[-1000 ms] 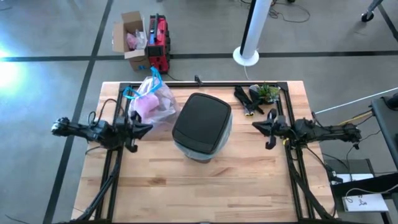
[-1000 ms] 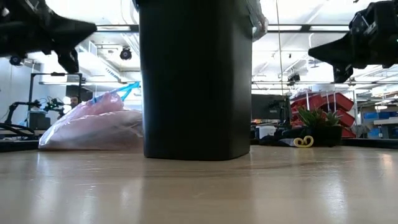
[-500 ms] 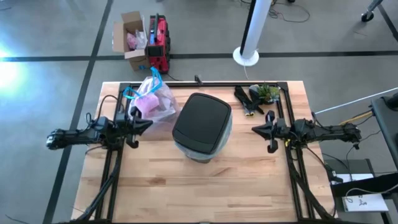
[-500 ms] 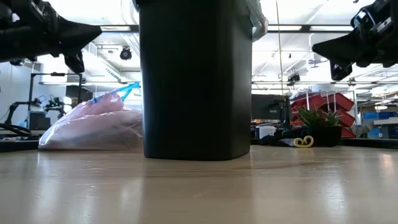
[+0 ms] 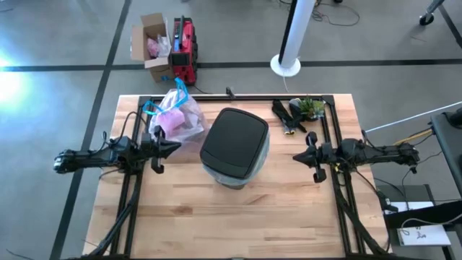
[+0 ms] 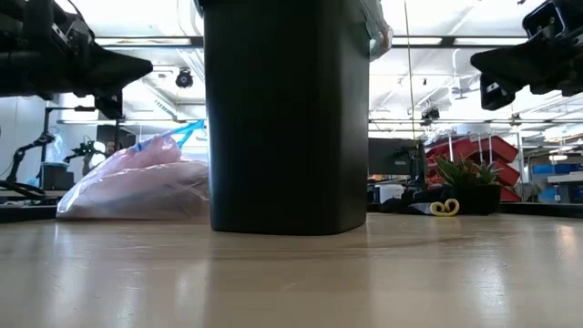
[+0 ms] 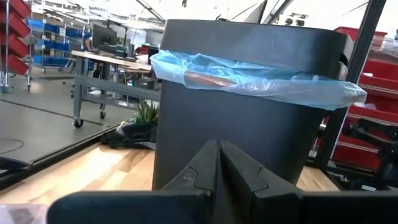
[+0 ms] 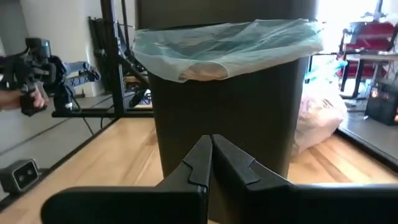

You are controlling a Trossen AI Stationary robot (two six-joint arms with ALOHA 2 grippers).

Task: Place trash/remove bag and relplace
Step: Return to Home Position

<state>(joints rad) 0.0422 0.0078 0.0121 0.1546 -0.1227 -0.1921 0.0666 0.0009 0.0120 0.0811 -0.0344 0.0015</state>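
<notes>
Our left pincer [image 5: 175, 145] and right pincer [image 5: 295, 155] are closed, empty; the bag [image 5: 179, 120] lies at twelve o'clock from the left.

You get soft, even overhead light: the black trash bin [image 5: 234, 144] casts only a faint shadow on the table [image 5: 216, 217] around its base. Far left of the bin, the floor [image 5: 11, 79] glares white. From table height the bin is a backlit dark mass against blown-out ceiling lights [image 6: 164, 18], with a pale sheen on the wood before it. The light blue bag [image 7: 249, 71] at its rim glows.
</notes>
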